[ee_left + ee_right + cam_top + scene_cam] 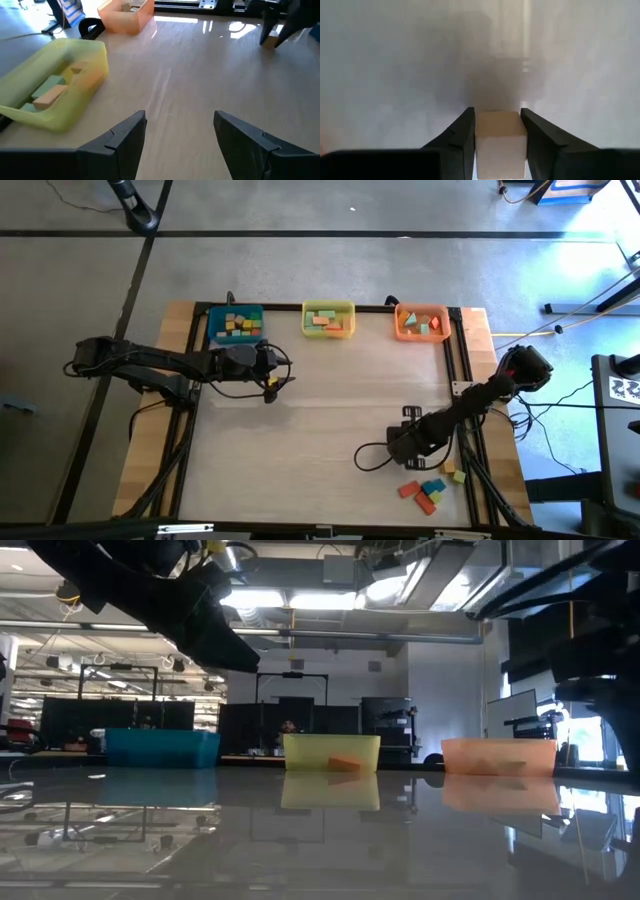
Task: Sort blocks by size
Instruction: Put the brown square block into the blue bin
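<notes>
My right gripper (412, 442) points down near the table's right side, shut on a pale tan block (500, 140). The left wrist view shows the same block (271, 41) between the right arm's fingers. A small cluster of loose blocks (428, 492) in red, blue and yellow lies on the table by the near right corner. My left gripper (180, 125) hangs open above the table near the blue bin (236, 324), with nothing between its fingers. My right gripper pinches the tan block between its two fingers, one on each of two opposite sides (479, 142). The fingers come from above, pointing down. The block sits level, down at the table's surface; whether it rests on it, I cannot tell.
Three bins stand along the far edge: the blue one, a yellow one (329, 319) and an orange one (422, 322), each with blocks inside. A black frame rail (462, 395) runs along the table's right side. Bare tabletop lies between the two arms.
</notes>
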